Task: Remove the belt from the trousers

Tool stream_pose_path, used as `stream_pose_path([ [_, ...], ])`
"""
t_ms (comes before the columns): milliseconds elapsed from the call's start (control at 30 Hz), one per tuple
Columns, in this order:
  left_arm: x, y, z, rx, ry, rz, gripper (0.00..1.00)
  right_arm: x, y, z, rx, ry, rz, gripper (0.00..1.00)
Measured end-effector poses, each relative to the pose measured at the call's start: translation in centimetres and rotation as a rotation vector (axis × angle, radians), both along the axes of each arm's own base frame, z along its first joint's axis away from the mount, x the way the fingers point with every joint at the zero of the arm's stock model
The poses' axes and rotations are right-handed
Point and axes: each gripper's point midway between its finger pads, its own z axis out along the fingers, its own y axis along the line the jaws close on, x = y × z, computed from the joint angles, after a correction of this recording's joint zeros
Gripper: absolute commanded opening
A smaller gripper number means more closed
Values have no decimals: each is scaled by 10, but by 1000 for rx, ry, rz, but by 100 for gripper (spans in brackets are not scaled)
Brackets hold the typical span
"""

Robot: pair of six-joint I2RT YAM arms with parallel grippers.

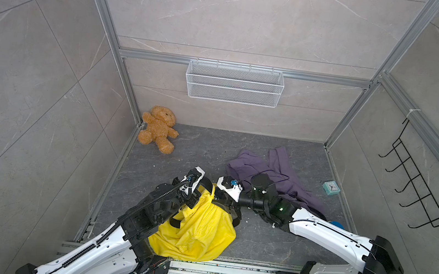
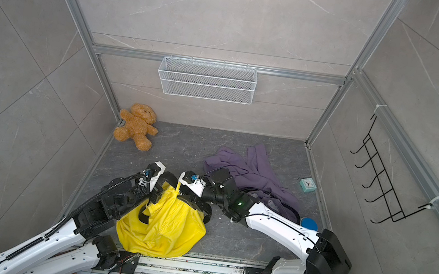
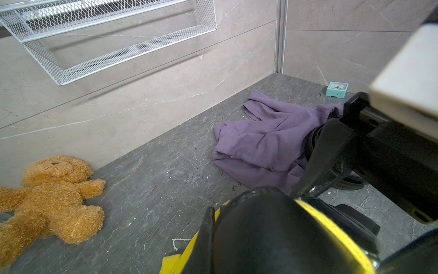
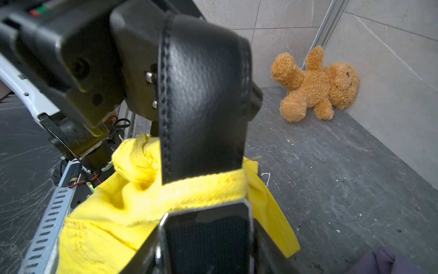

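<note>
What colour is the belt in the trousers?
Black, with stitched edges; the belt shows best in the right wrist view.

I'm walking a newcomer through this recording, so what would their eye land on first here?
The bright yellow trousers heaped at the near edge of the dark surface, with a black belt threaded through a loop. Next the brown teddy bear in the far left corner and the purple garment crumpled toward the right.

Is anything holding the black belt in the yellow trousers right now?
Yes. A yellow belt loop wraps the black belt close to where the left gripper clamps it, so the belt has to slide through that loop to leave the yellow trousers. Whether other loops hold it is hidden.
</note>
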Motion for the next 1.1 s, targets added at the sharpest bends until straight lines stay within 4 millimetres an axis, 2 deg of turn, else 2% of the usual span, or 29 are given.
stream_pose_path([
  [100,0,1,-1,-2,6,5,0,-1,1,1,-1,-5,4,29],
  [267,-3,10,-3,1,5,29,0,-1,1,3,5,-7,6,21],
  [667,-10,31,-17,13,6,93,0,-3,-5,23,84,24,22,12],
  [967,-16,31,-26,20,20,73,0,-3,-8,25,122,97,38,12],
  [1100,-13,25,-33,31,55,61,0,3,-11,24,124,119,16,21],
])
